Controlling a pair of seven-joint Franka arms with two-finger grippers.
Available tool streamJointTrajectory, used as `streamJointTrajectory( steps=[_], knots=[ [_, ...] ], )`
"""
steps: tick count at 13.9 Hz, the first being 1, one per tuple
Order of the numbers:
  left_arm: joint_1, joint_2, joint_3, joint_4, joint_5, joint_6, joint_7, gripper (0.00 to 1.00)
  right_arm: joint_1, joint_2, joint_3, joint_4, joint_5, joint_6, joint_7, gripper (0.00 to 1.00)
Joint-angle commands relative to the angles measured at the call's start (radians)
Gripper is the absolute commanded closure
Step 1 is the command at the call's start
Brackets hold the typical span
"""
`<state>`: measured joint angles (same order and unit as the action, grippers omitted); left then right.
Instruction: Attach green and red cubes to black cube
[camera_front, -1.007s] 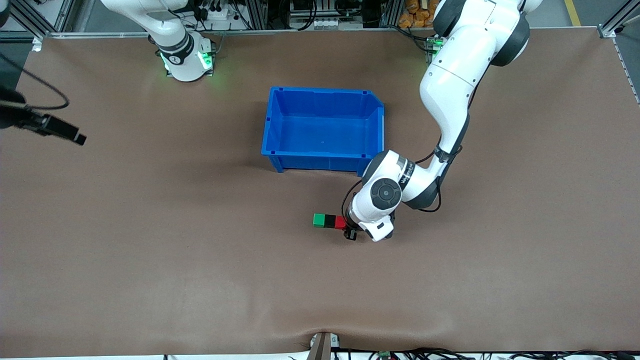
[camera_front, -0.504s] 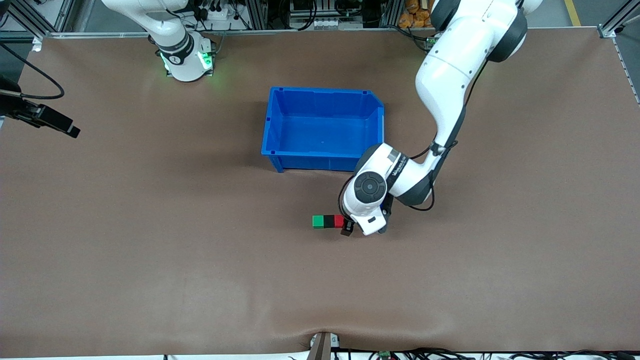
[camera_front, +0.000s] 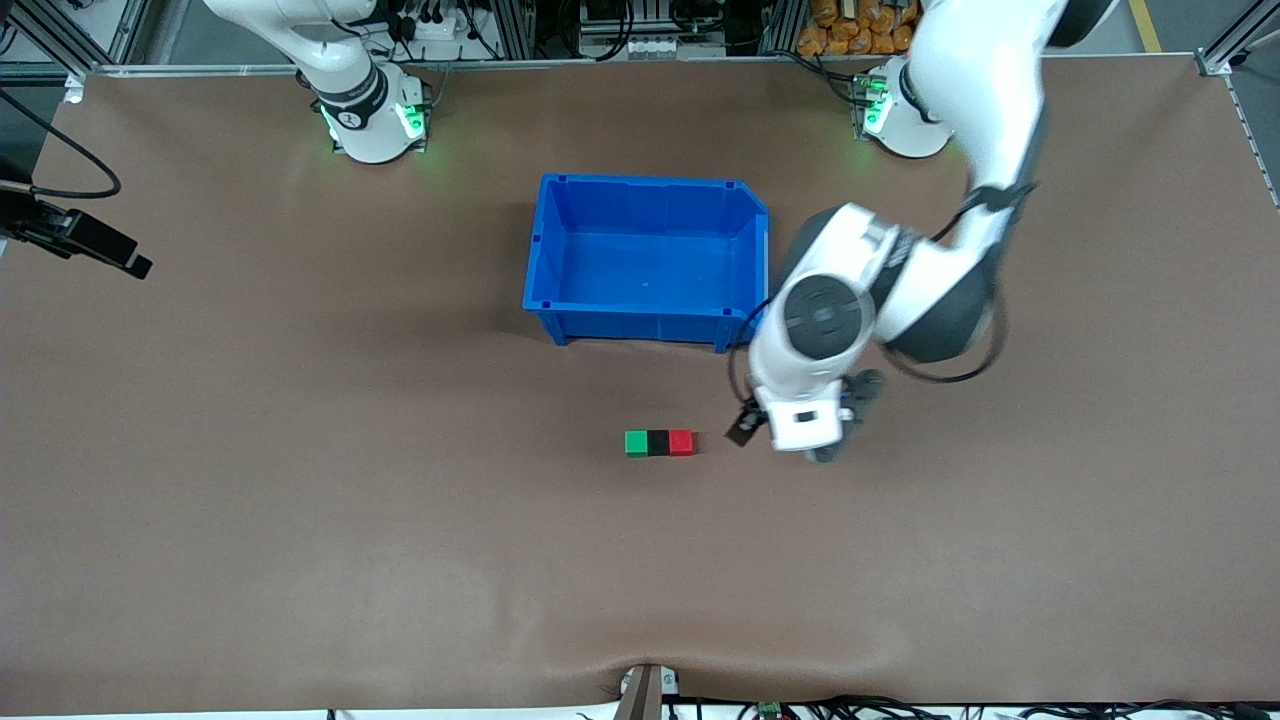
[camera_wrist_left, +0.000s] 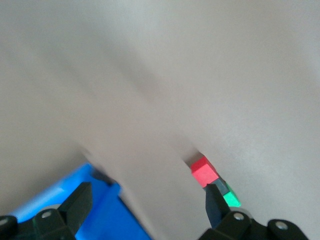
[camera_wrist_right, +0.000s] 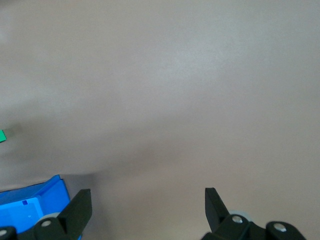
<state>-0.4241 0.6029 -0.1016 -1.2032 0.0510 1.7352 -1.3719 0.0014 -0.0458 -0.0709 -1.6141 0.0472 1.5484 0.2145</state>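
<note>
So the three cubes sit in a row on the table (camera_front: 300, 520), touching: green cube (camera_front: 636, 443), black cube (camera_front: 658, 442) in the middle, red cube (camera_front: 682, 442) toward the left arm's end. The row lies at about 6 o'clock from the blue bin (camera_front: 647, 322), nearer the front camera. The left gripper (camera_front: 790, 440) hangs over bare table at 3 o'clock from the red cube, fingers spread wide, holding nothing. The right gripper (camera_wrist_right: 145, 207) waits out at the right arm's end, fingers apart and empty too.
</note>
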Motion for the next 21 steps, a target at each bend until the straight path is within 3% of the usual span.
streamJointTrajectory(
  steps=[1, 10, 17, 21],
  knots=[
    [0.074, -0.122, -0.003, -0.038, 0.012, -0.086, 0.224, 0.00, -0.011, 0.011, 0.019, 0.025, -0.033, -0.013, -0.023, 0.00],
    [0.289, -0.394, -0.003, -0.038, 0.009, -0.272, 0.896, 0.00, -0.018, 0.007, 0.026, 0.023, -0.067, -0.022, -0.104, 0.00],
    [0.413, -0.446, -0.013, -0.039, 0.001, -0.302, 1.178, 0.00, -0.020, 0.009, 0.029, 0.026, -0.058, -0.021, -0.129, 0.00],
    [0.436, -0.501, -0.026, -0.061, -0.008, -0.342, 1.205, 0.00, -0.023, 0.009, 0.029, 0.028, -0.058, -0.021, -0.127, 0.00]
  ],
)
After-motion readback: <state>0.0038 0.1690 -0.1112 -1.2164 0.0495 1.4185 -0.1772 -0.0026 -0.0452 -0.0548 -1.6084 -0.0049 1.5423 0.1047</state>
